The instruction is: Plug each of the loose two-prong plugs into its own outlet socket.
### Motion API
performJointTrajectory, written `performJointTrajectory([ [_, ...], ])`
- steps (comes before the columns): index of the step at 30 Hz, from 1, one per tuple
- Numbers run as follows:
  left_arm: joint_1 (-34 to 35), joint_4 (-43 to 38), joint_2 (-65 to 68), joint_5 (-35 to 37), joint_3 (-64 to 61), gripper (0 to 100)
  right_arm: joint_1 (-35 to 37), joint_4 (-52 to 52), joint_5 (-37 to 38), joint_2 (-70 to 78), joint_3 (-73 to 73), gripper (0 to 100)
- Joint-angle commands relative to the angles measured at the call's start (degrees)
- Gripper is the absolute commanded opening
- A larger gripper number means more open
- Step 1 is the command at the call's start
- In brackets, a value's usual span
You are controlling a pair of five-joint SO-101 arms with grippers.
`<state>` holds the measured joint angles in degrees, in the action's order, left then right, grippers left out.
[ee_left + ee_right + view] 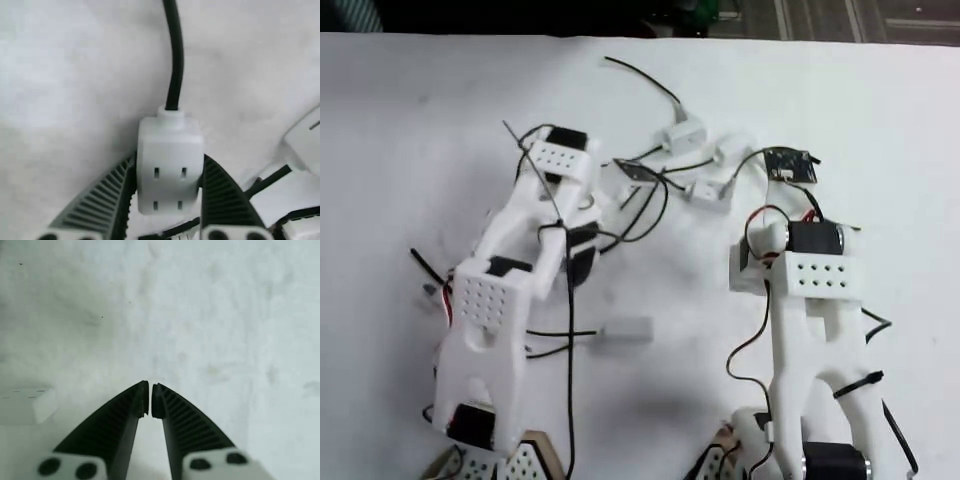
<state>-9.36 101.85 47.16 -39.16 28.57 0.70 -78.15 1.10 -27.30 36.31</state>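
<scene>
Starting at the left of the high view, the left arm [510,280] lay angled up across the white table [410,100], with black wires looped around it. In its wrist view the left gripper [169,165] was clamped on a white outlet socket [169,145]. The ribbed dark fingers [117,195] pressed on both of its sides, and its face with two pairs of slots was turned toward the camera. A black cord [174,60] ran from the socket's far end across the table. Whether the socket sat on the table or was lifted off it could not be told.

Near the middle of the table a white block [625,330] lay flat on its own. Farther back lay a corded white piece [682,133] and, near it, a second white piece [708,192], among tangled black cords.

On the right stood the right arm [815,330]. In its wrist view the right gripper [150,400] had its tips brought together with nothing between them, over bare table.
</scene>
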Motion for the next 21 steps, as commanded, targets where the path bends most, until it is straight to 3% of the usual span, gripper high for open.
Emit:
performJointTrajectory([
  [1,-1.0,-2.5,-6.5,4.4,-5.3,6,-0.7,0.6,0.4,-1.4,-0.3,1.9],
  [9,-1.0,-6.0,-8.3,6.1,-9.1,28,-0.7,0.4,0.4,-1.3,-0.3,1.9],
  [16,0.0,-2.8,-18.5,6.1,-9.0,28,-0.7,0.4,0.4,-1.2,-0.2,1.9],
  [21,5.9,-2.3,-27.0,6.1,-9.0,28,-0.4,0.3,0.4,-1.2,-0.1,1.9],
])
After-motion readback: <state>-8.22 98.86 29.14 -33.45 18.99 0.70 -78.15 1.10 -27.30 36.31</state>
